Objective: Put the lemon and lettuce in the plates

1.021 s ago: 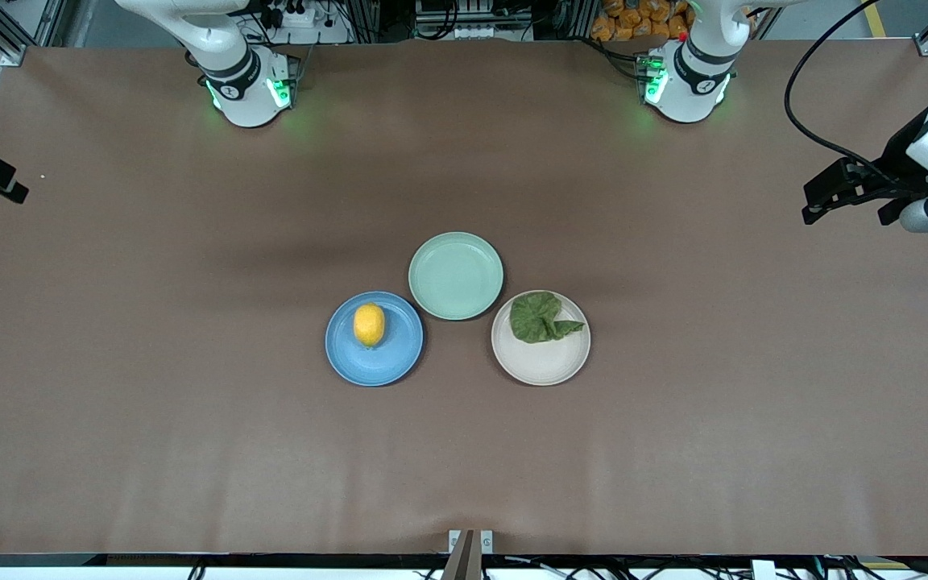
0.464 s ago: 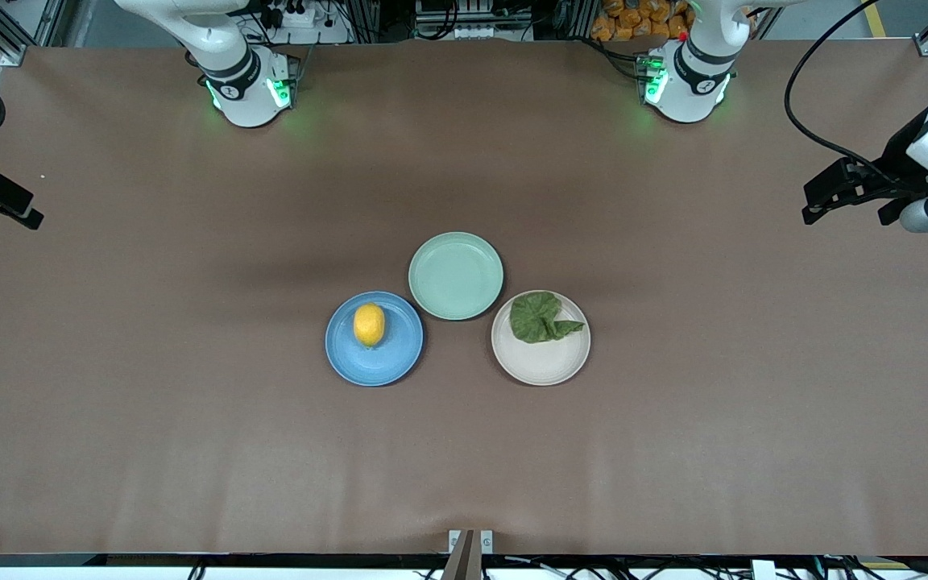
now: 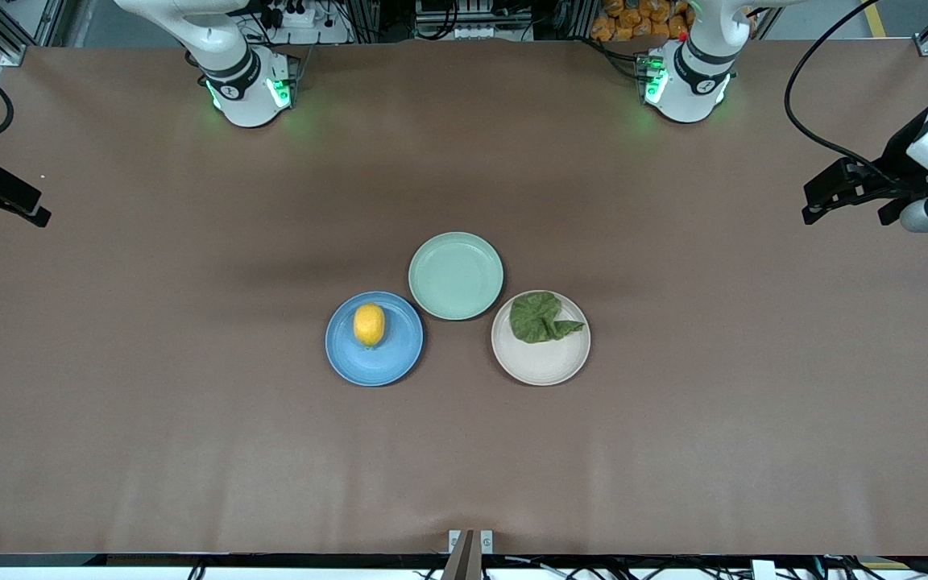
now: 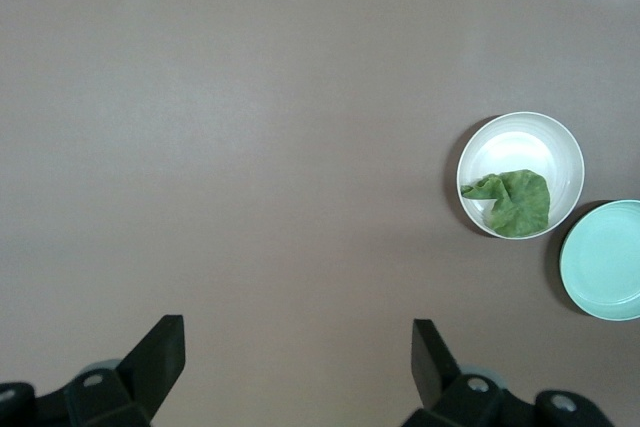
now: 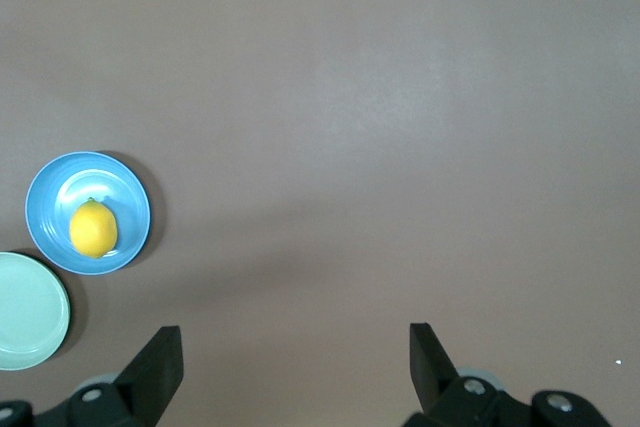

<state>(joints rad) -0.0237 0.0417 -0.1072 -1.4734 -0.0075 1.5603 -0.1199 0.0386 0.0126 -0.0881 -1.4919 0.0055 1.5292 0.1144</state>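
Note:
The lemon lies in the blue plate; both also show in the right wrist view, the lemon on the plate. The lettuce lies in the cream-white plate, toward that plate's farther edge; the left wrist view shows the leaf in the plate. My left gripper is open and empty over bare table at the left arm's end. My right gripper is open and empty over bare table at the right arm's end.
An empty pale mint-green plate sits between the two plates, farther from the front camera, touching or nearly touching both. It also shows in the left wrist view and the right wrist view. Brown table spreads around.
My right gripper has moved a little farther into the front view, over the table's end. The left arm, plates, lemon and lettuce have not moved.

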